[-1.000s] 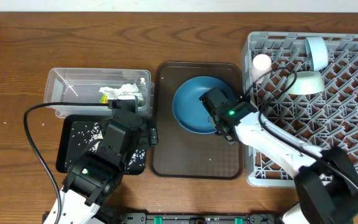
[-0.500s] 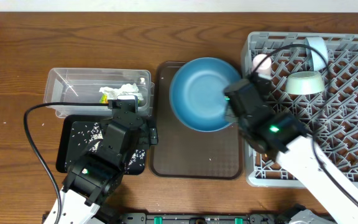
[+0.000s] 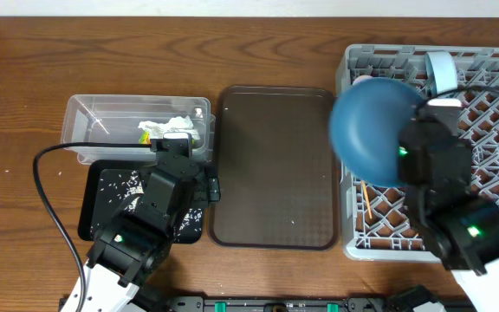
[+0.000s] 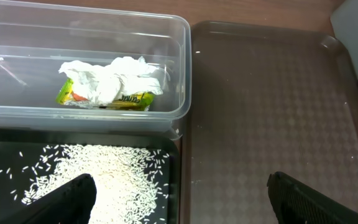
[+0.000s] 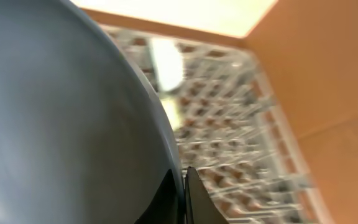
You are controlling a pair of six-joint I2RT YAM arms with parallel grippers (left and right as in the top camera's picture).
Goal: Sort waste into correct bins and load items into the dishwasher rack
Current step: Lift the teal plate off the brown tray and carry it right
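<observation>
My right gripper [image 3: 408, 139] is shut on the rim of the large dark-blue plate [image 3: 372, 130], holding it tilted above the left part of the grey dishwasher rack [image 3: 483, 113]. In the right wrist view the plate [image 5: 61, 118] fills the left side, with its rim pinched between the fingers [image 5: 196, 196]; the rack [image 5: 229, 130] behind is blurred. A light-blue bowl [image 3: 441, 66] stands in the rack and a chopstick [image 3: 366, 201] lies in it. The white napkin [image 4: 120, 78] and yellow-green wrapper [image 4: 129, 99] lie in the clear tub [image 3: 93, 117]. Rice [image 4: 104, 174] lies in the black tray [image 3: 102, 208]. My left gripper [image 4: 179, 205] hangs open over that tray's right edge.
The brown serving tray [image 3: 274, 165] lies between the bins and the rack with nothing on it. The left arm's black cable [image 3: 43, 199] loops over the table left of the black tray. The right arm [image 3: 457, 225] covers part of the rack.
The right gripper has lifted the dark-blue plate off the brown tray and carried it right, over the rack's left part. The left arm has not moved.
</observation>
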